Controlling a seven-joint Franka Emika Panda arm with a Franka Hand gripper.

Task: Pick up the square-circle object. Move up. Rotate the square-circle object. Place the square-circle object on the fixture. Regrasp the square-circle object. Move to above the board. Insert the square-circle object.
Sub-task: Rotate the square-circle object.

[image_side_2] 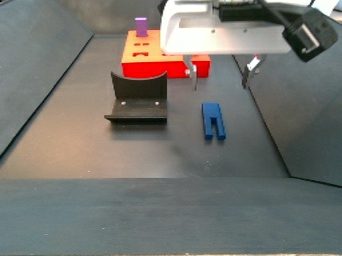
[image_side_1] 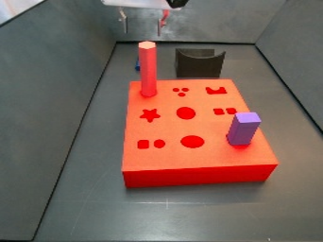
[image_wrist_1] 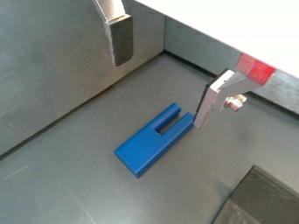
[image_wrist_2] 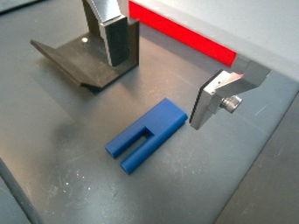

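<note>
1. The board (image_side_1: 190, 142), a thick red slab with darker cut-out shapes, is lying on the grey floor; in a side view (image_side_2: 142, 62) it is sitting beyond the fixture.
2. The gripper (image_side_2: 219, 68) is hanging above the floor with nothing between its fingers (image_wrist_1: 121, 39), which are standing spread well apart.
3. The fixture (image_side_2: 138, 97), a dark stand, is resting between the board and the near floor, just beside the blue piece.
4. A tall red post (image_side_1: 147, 69) is standing upright on the board.
5. A purple block (image_side_1: 244, 129) is sitting on the board's edge.
6. The square-circle object (image_wrist_2: 149, 135) is lying flat on the floor, below the open fingers and untouched, its slotted end showing in both wrist views (image_wrist_1: 153, 139).
</note>
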